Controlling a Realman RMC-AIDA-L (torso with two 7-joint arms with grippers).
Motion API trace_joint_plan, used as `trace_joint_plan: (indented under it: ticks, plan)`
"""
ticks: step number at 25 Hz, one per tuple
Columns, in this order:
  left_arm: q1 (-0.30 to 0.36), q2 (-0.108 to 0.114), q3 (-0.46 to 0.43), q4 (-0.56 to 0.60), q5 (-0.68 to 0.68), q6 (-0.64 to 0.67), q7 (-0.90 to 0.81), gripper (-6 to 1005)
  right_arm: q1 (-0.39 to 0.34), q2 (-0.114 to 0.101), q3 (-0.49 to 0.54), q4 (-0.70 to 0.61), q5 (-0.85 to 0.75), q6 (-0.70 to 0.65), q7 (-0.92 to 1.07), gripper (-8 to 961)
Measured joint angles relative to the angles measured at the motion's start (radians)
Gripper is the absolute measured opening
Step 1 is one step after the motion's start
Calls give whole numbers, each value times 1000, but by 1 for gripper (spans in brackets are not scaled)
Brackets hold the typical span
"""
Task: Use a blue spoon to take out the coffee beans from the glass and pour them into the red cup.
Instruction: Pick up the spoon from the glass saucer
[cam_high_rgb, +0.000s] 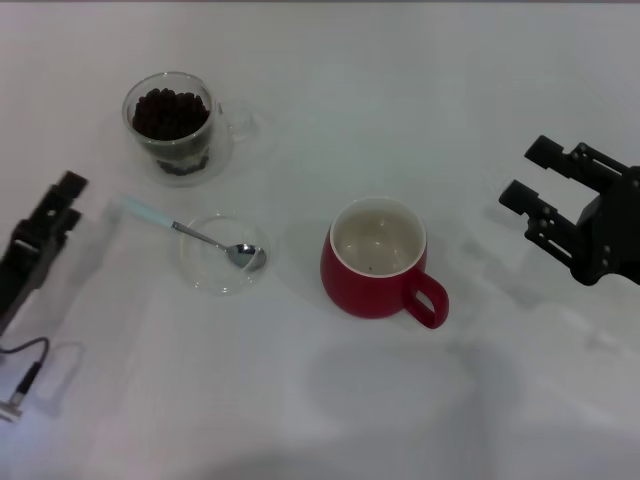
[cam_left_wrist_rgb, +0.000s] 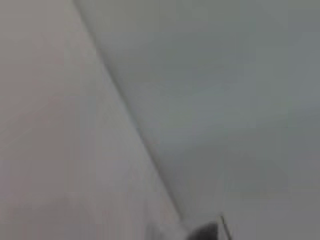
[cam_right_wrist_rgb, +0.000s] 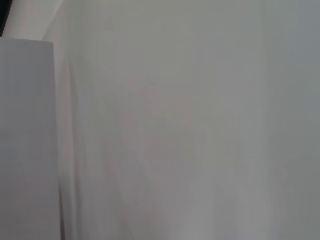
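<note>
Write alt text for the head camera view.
A blue spoon rests with its bowl in a clear glass dish, between a glass of coffee beans and a red cup; the left gripper moves at the table's left side while the right gripper waits at the right.

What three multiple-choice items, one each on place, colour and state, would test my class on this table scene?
1. Where does the spoon's bowl rest?
A in the clear dish
B in the red cup
C in the glass

2. What colour is the cup's inside?
A blue
B cream-white
C black

3. What is the right hand doing?
A gripping the spoon
B lifting the cup
C open, holding nothing

Answers: 1 A, the metal bowl lies inside the dish. 2 B, pale lining shows. 3 C, fingers apart, away from everything.
</note>
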Motion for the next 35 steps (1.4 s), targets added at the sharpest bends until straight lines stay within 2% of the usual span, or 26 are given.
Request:
trace_joint_plan:
  ticks: [23, 35]
  plan:
    - [-100, 0, 0, 29, 144, -109, -33, 738, 18, 5, -8, 26, -8, 0, 11, 545]
    - [-92, -1, -8, 29, 137, -123, -30, 661, 15, 4, -2, 26, -4, 6, 11, 545]
